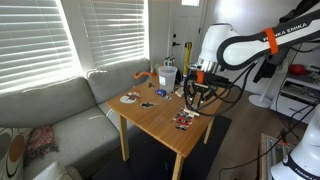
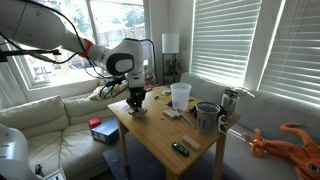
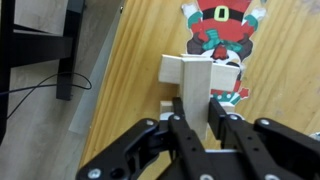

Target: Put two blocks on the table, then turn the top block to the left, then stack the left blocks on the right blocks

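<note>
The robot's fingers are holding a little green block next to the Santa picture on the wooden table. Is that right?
Not quite: the block is not green. The wrist view shows the fingers holding a small pale-tan wooden block next to the red-and-green Santa picture on the light-wood table.

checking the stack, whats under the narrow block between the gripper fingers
The narrow block seems to sit crosswise on a wider pale block, with a sliver of another block beside it. The fingers hide where they meet.
</note>
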{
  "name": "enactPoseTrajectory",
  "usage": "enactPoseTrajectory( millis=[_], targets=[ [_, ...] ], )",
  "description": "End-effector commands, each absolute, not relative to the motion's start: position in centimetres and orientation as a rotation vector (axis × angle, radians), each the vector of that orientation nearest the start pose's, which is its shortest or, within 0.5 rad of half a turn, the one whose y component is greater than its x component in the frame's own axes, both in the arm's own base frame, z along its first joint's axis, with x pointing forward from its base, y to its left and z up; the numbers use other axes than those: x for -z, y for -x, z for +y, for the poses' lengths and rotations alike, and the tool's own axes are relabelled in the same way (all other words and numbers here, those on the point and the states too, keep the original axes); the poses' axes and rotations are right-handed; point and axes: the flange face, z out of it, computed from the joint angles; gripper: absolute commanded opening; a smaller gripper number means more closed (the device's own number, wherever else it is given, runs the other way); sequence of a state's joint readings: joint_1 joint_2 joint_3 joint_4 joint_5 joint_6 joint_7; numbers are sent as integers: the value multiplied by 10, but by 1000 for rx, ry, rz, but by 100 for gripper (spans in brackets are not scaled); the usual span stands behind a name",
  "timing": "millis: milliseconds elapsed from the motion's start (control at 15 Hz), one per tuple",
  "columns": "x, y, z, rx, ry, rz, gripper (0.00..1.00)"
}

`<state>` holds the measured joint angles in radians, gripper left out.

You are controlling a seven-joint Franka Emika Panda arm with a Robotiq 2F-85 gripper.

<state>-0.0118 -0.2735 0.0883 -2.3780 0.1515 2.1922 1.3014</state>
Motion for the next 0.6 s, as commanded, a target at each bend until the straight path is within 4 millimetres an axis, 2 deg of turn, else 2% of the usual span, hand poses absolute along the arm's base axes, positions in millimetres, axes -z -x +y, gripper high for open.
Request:
enactPoseTrajectory(
  millis=[0, 267, 333, 400, 467, 533],
  targets=[
    [-438, -468, 40, 39, 2358, 1873, 7],
    [-439, -468, 40, 45, 2358, 1875, 7],
    [-439, -469, 40, 51, 2354, 1881, 15],
    [-440, -470, 40, 65, 2344, 1888, 54],
    [-440, -470, 39, 76, 2340, 1893, 55],
    [-442, -470, 40, 91, 2335, 1894, 61]
  ],
)
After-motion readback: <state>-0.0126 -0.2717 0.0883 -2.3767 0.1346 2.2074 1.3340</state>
